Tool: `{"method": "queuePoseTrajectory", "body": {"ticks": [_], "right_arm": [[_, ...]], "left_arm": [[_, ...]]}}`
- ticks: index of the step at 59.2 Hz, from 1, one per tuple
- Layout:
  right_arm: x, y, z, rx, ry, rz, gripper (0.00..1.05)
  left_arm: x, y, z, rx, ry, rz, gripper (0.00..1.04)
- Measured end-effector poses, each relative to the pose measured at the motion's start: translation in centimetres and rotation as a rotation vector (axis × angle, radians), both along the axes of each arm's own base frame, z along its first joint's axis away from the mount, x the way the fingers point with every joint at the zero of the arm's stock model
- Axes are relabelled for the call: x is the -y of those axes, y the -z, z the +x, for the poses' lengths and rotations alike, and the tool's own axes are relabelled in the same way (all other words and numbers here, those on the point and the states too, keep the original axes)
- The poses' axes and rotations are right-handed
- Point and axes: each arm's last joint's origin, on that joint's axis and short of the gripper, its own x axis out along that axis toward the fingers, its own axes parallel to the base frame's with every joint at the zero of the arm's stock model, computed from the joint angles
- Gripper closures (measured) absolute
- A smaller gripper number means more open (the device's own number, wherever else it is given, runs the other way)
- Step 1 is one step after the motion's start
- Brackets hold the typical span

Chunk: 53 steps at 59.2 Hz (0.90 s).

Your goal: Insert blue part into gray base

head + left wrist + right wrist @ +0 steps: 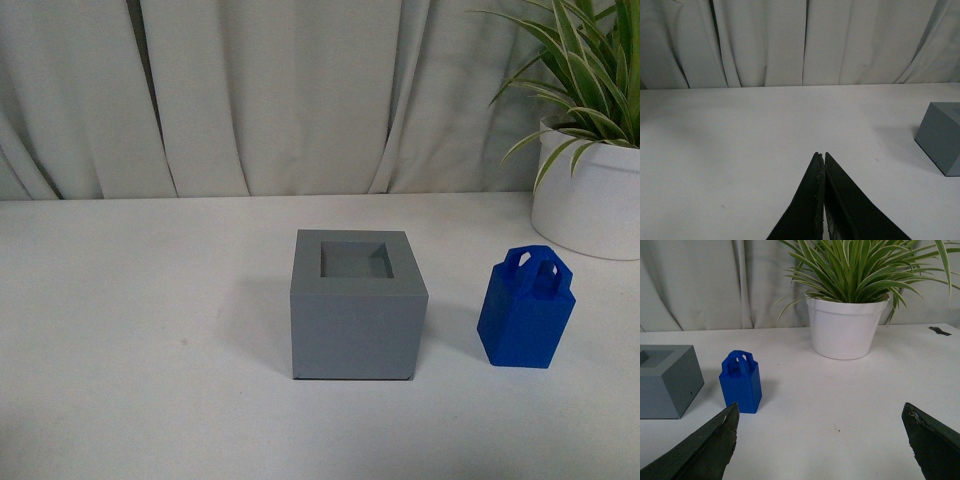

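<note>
Left gripper (821,154): fingers pressed together, tips touching, nothing between them, above bare white table (140,360); the gray base (941,136) lies ahead and off to its right, well apart. Right gripper (820,410): fingers spread wide, empty; the blue part (741,385) stands upright ahead and to its left, beyond the fingertips, untouched. In the front view, the blue part (526,310) stands near the right of the gray base (358,312), not touching, the base's square recess facing up and empty. Behind: white plant pot (588,205), then pale curtain (250,90).
</note>
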Motion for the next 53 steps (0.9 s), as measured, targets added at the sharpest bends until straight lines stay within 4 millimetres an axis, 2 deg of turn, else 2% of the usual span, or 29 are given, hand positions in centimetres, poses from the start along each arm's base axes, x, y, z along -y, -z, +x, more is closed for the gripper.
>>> {"method": "queuePoseTrajectory", "body": {"ticks": [50, 53], "right_arm": [[0.0, 0.0, 0.0, 0.0, -0.001, 0.0, 0.09], [0.0, 0.09, 0.05, -0.042, -0.094, -0.032, 0.09]], "left_arm": [[0.0, 0.0, 0.0, 0.0, 0.0, 0.0, 1.01], [0.0, 0.0, 0.0, 0.0, 0.0, 0.0, 1.01]]}}
